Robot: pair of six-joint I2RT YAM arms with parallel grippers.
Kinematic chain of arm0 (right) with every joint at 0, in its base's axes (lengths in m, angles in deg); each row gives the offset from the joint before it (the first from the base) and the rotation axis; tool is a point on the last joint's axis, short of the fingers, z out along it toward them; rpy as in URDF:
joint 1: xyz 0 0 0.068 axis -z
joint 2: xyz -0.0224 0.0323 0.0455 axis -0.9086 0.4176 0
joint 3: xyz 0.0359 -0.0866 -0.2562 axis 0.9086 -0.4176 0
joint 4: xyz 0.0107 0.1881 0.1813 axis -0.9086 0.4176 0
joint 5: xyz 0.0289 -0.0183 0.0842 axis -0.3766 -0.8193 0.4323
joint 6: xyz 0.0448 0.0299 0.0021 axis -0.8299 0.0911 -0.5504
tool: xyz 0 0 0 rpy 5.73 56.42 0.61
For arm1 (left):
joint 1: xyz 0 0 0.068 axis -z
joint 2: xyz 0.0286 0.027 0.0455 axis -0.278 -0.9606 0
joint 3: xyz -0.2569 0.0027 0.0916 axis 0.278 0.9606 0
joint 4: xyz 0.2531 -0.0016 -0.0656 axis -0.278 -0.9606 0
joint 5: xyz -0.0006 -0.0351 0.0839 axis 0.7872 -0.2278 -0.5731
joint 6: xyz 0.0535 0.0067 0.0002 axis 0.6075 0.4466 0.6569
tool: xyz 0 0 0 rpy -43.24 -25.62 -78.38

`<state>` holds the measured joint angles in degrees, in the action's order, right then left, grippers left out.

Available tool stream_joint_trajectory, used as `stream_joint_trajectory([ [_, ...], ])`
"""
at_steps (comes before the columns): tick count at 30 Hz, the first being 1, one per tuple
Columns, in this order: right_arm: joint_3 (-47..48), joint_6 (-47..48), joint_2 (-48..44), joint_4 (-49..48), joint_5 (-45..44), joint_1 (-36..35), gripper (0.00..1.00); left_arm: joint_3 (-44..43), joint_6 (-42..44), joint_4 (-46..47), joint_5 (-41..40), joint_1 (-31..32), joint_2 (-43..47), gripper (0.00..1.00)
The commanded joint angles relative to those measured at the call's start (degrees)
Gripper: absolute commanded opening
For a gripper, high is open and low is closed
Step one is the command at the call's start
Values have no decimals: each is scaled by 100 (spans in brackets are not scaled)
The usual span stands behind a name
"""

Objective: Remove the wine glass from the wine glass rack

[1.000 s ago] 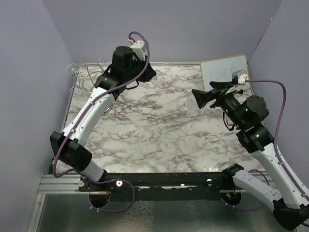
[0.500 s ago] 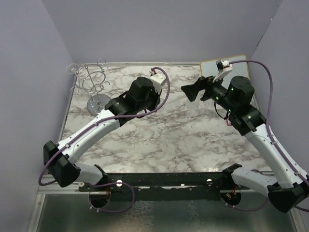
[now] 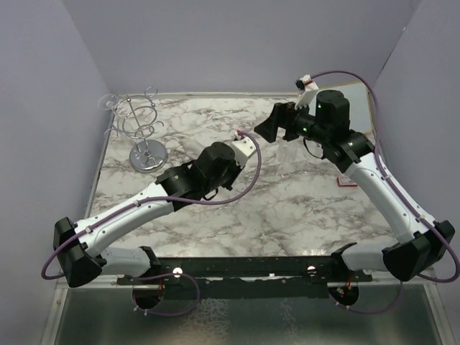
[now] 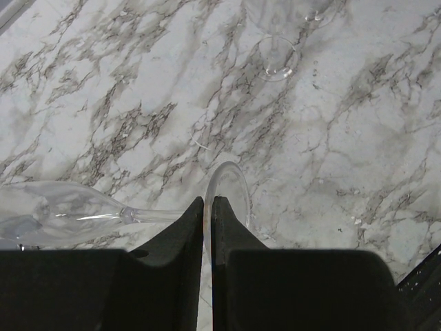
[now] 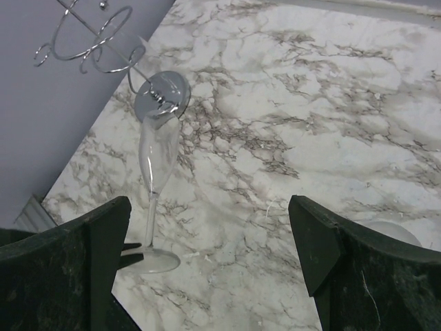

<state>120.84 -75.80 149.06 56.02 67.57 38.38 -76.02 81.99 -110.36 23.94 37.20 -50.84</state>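
Lifted off the wine glass rack (image 3: 140, 126) and carried away, the wine glass (image 4: 69, 214) is pinched by the left gripper (image 4: 208, 207).

No readable writing in any view

Neither the marble surface (image 3: 215, 215) nor the arms carry a label, brand, number or sign that can be made out in the overhead or the two wrist views. The white board (image 3: 361, 100) at the upper right of the overhead frame is mostly covered by the right arm (image 3: 374, 180), and the strip of it that shows has no legible marks.
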Motion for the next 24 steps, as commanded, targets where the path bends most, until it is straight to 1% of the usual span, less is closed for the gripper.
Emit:
stream_joint_trajectory([
  [1,501,123,588,442,984,-31,100,169,377,106,-628,438,253,0],
  [7,1105,281,1501,767,2432,-31,100,346,579,52,-1054,1060,198,0],
  [11,1291,277,1963,862,3043,-103,100,417,662,32,-1286,1448,64,0],
  [15,1558,369,2446,1268,3269,-314,100,472,767,27,-1569,1839,-95,0],
  [18,1726,388,2762,1524,3283,-520,100,527,831,31,-1667,1994,-179,0],
  [24,2074,397,3301,2005,3389,-717,96,572,991,29,-1800,2242,-312,0],
])
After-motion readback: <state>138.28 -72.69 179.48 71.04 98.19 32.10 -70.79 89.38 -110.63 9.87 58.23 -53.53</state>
